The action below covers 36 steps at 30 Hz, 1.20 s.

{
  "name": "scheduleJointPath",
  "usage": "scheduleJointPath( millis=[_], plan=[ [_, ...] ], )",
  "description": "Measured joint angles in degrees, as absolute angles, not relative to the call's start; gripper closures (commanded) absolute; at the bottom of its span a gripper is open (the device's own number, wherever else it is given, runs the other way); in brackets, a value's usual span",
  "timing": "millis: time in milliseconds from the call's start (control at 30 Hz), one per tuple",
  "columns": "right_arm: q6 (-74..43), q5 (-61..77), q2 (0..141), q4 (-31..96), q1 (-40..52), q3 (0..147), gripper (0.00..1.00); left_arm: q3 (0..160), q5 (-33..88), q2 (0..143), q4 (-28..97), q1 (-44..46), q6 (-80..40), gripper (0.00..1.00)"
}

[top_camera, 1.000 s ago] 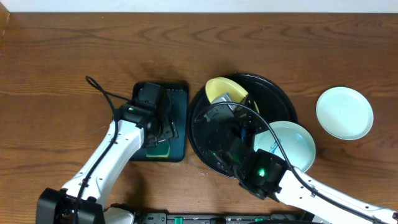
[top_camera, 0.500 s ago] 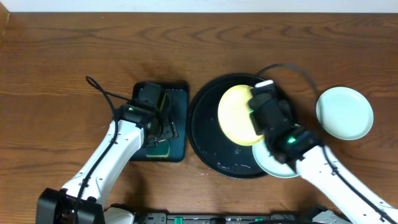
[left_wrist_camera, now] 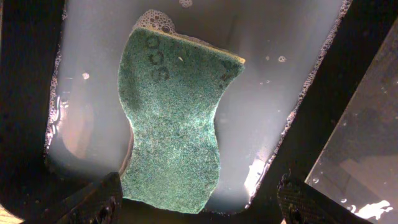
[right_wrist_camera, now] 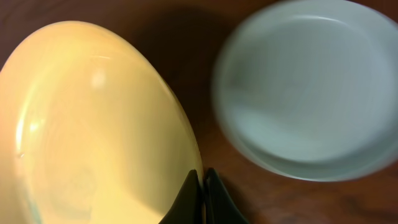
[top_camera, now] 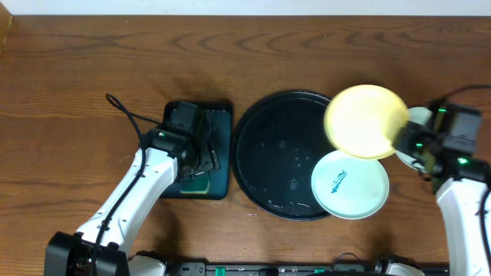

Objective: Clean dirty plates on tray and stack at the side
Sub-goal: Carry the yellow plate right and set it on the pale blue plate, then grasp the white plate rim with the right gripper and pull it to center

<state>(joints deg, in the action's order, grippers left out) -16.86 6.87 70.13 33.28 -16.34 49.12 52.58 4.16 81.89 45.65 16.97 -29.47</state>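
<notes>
My right gripper (top_camera: 400, 136) is shut on the rim of the pale yellow plate (top_camera: 365, 120) and holds it in the air over the right edge of the black tray (top_camera: 268, 153). In the right wrist view the yellow plate (right_wrist_camera: 93, 124) fills the left and the fingers (right_wrist_camera: 201, 186) pinch its edge. A mint-white plate (right_wrist_camera: 305, 87) lies on the wood at the right, mostly hidden overhead (top_camera: 418, 115). Another mint-white plate with a blue scribble (top_camera: 350, 184) lies on the tray's right rim. My left gripper (left_wrist_camera: 199, 202) is open over a green sponge (left_wrist_camera: 174, 118).
The sponge lies in soapy water in the rectangular dark-teal tray (top_camera: 219, 123), left of the black tray. Bare wood tabletop (top_camera: 307, 46) runs along the far side and at the left.
My right arm has swung right, carrying the yellow plate from the middle of the black tray out over its right edge. The scribbled plate has come into full view. The left arm has not moved.
</notes>
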Motion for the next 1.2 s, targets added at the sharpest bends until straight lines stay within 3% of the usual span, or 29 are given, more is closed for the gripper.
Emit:
scheduleJointPath(
  millis=[267, 300, 333, 367, 400, 667, 933, 1067, 1200],
  plan=[
    [-25.58, 0.99, 79.96, 28.99, -29.63, 49.12, 0.99, 52.58, 4.16, 81.89, 45.63, 16.97, -29.47, 0.19],
    [-26.39, 0.16, 81.3, 28.1, -30.59, 49.12, 0.95, 52.58, 4.16, 81.89, 45.65, 16.97, -29.5, 0.19],
    [-27.11, -0.54, 82.94, 26.96, -31.81, 49.12, 0.83, 52.58, 4.16, 81.89, 45.65, 16.97, -29.5, 0.19],
    [-27.73, -0.99, 84.12, 26.0, -32.56, 49.12, 0.65, 52.58, 4.16, 81.89, 45.63, 16.97, -29.47, 0.19],
    [-28.23, -0.99, 85.41, 24.8, -33.36, 49.12, 0.61, 52.58, 4.16, 81.89, 45.65, 16.97, -29.5, 0.19],
    [-26.09, 15.22, 85.41, 25.28, -33.8, 49.12, 0.6, 52.58, 4.16, 81.89, 45.65, 16.97, -29.47, 0.19],
    [-19.09, 26.96, 72.77, 41.98, -24.75, 49.58, 0.49, 52.58, 4.16, 81.89, 45.65, 16.97, -29.47, 0.19],
    [-16.14, 20.84, 70.26, 53.1, -16.12, 49.69, 0.44, 52.58, 4.16, 81.89, 45.65, 16.97, -29.47, 0.19],
    [-16.16, 11.18, 70.46, 54.48, -10.59, 48.07, 0.42, 52.58, 4.19, 81.89, 45.65, 16.97, -29.5, 0.19]
  ],
)
